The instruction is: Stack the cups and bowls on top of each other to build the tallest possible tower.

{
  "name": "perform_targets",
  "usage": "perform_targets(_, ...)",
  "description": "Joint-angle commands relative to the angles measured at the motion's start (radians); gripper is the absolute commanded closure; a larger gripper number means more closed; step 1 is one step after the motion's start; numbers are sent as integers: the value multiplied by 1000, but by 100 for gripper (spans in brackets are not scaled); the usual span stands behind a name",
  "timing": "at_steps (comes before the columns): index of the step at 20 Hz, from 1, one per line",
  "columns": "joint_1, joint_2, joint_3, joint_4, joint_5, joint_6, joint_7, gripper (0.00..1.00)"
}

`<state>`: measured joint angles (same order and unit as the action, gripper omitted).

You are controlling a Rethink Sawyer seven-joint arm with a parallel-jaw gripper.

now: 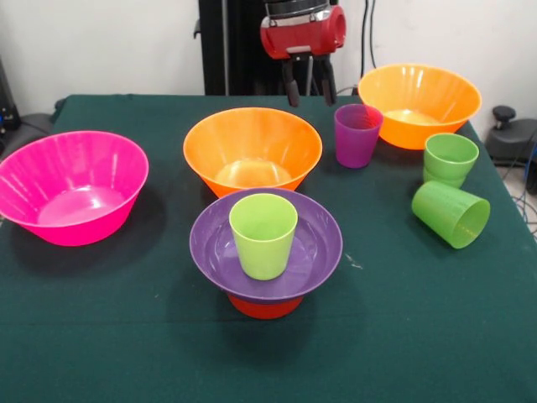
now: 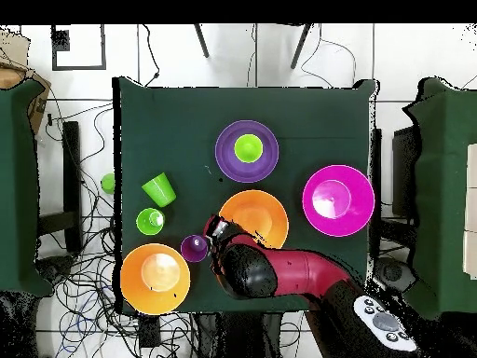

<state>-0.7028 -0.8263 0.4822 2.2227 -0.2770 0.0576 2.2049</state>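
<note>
The tower stands at the front middle: a yellow-green cup upright in a purple bowl, which rests on a small red bowl. Behind it sits a big orange-yellow bowl, with a second one at the back right and a big pink bowl at the left. A translucent purple cup stands between the two orange-yellow bowls. One green cup is upright and another lies on its side. My gripper hangs open and empty above the table's far side, just left of the purple cup.
In the overhead view my arm reaches in over the table's bottom edge. My gripper is between the purple cup and the middle orange-yellow bowl. A small green round thing lies off the table's left edge.
</note>
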Motion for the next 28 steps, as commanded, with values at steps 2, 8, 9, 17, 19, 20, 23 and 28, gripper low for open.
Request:
perform_targets(2,-4,16,-2,-36,28,53,79,0)
perform_targets(8,46,-33,-43,-42,52,88,99,0)
perform_targets(9,64,-31,-63,-49,51,87,103,0)
perform_targets(17,78,41,-90,-116,37,65,78,0)
perform_targets(19,69,31,-80,-120,43,92,68,0)
perform_targets(20,66,37,-74,-125,43,93,66,0)
perform_targets(23,62,24,-69,-138,45,122,53,0)
perform_targets(28,41,9,-52,-161,32,186,8,0)
